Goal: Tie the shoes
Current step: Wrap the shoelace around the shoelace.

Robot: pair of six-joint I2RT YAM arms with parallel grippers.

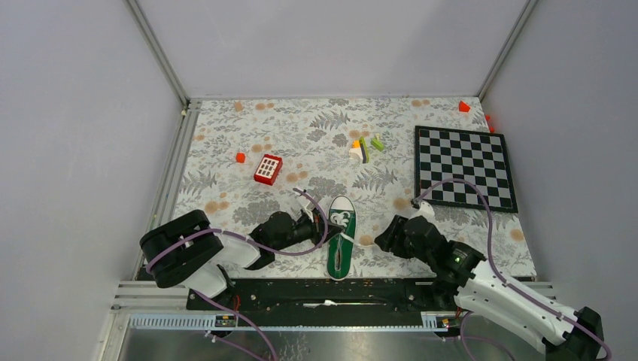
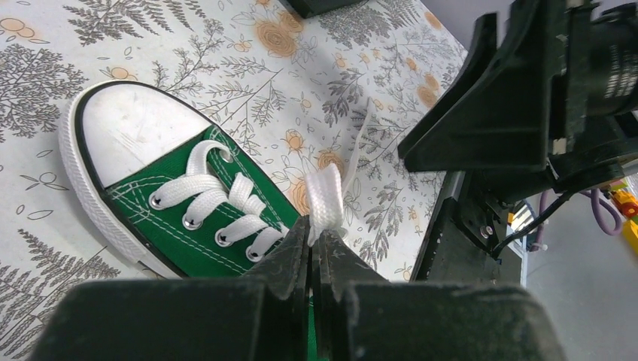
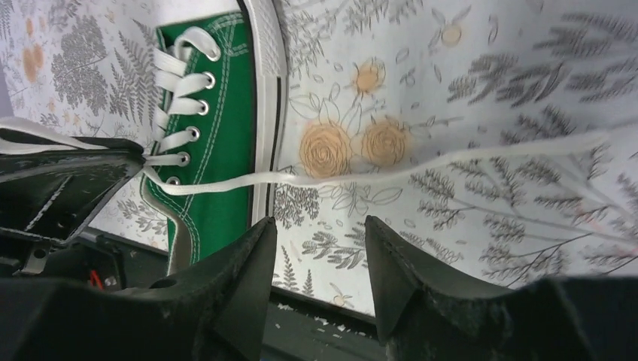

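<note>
Floral tablecloth (image 1: pixel 301 128) covers the table, with grey walls around it. You have one green canvas sneaker (image 1: pixel 342 226) at the near edge, between the two arms, its white toe cap pointing away from the bases. Your left gripper (image 2: pixel 312 244) is closed tightly on one white lace (image 2: pixel 325 199). Your right gripper (image 3: pixel 320 229) has its jaws parted and holds nothing; the other lace end (image 3: pixel 451 159) lies on the cloth just beyond it. One chessboard (image 1: pixel 464 167) lies at the right. One red-and-white keypad-like block (image 1: pixel 268 169) lies at the left, and its keys are too small to read.
</note>
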